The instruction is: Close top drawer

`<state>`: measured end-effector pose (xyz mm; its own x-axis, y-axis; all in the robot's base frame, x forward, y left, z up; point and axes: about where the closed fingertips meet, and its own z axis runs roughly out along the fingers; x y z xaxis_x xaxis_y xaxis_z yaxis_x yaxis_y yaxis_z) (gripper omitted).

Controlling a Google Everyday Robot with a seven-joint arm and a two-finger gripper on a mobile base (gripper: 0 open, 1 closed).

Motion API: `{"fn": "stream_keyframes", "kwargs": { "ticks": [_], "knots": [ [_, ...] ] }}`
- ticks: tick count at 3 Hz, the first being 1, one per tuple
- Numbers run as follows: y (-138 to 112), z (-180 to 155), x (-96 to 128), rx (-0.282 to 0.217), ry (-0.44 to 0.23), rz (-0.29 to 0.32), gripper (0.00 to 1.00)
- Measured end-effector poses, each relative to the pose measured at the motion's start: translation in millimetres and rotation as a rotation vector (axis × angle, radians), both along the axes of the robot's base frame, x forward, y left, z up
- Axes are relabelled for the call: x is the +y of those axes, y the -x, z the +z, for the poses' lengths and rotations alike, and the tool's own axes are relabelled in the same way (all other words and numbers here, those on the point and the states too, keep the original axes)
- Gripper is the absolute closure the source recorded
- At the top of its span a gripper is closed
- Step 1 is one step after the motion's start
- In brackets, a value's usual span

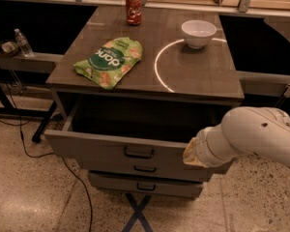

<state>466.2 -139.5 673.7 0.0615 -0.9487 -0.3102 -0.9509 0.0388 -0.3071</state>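
Observation:
The top drawer is a wide grey wood-grain drawer with a small black bar handle. It stands pulled out from the cabinet and its inside is dark. My white arm reaches in from the right. Its gripper end is against the right part of the drawer front. The fingers are hidden behind the arm's wrist.
Two shorter drawers sit shut below. The cabinet top carries a green snack bag, a red can and a white bowl. A water bottle stands on the left ledge. Cables run over the floor.

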Motion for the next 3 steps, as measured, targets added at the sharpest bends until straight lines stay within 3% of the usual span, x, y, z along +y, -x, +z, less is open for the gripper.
{"fn": "stream_keyframes", "kwargs": {
  "ticks": [3],
  "knots": [
    [-78.0,26.2,41.2,-0.119,-0.011,0.049,1.00]
  ]
}}
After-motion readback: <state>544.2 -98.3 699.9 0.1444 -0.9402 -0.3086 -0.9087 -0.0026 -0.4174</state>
